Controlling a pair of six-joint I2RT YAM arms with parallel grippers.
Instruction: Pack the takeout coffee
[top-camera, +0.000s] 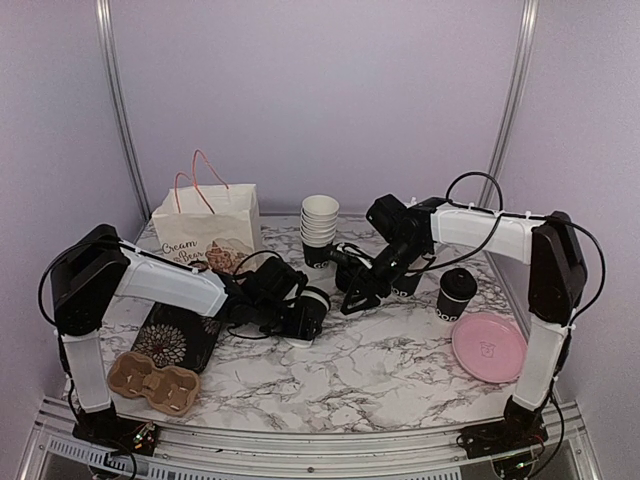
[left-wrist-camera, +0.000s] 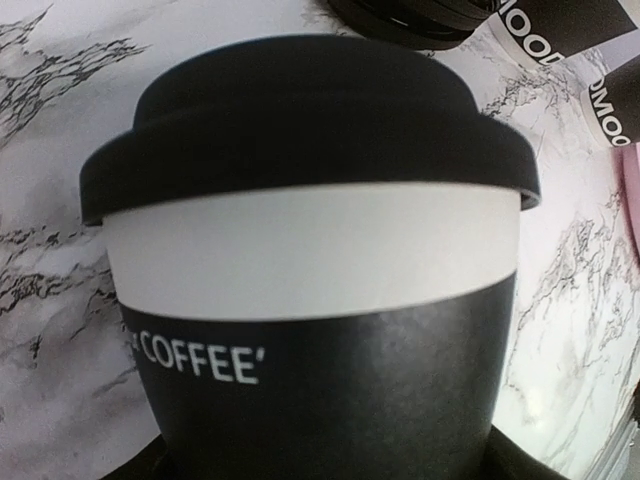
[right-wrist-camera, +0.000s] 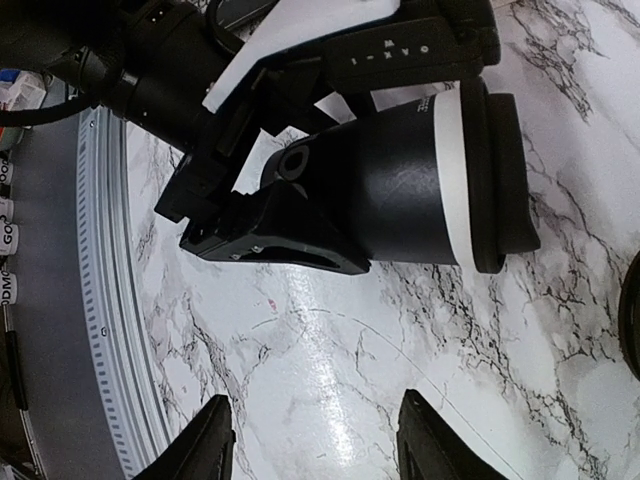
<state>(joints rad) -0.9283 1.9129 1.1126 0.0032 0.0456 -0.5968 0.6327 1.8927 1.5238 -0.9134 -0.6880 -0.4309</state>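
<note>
A takeout coffee cup (left-wrist-camera: 320, 300), black with a white band, a black lid and "COFFEE" lettering, fills the left wrist view. My left gripper (top-camera: 290, 318) is closing on its body left of the table's centre, and its fingers (right-wrist-camera: 280, 225) are at the cup's sides (right-wrist-camera: 400, 190). The cup (top-camera: 312, 308) is tilted, with its lid toward the right arm. My right gripper (right-wrist-camera: 320, 440) hovers open just right of that cup (top-camera: 352, 298), with only marble between its fingertips. Another lidded cup (top-camera: 457, 293) stands at the right.
A white paper bag (top-camera: 207, 225) with pink handles stands at the back left, beside a stack of nested cups (top-camera: 319, 228). A cardboard cup carrier (top-camera: 152, 382) lies at the front left, next to a black patterned sheet (top-camera: 180, 335). A pink plate (top-camera: 488, 347) sits front right.
</note>
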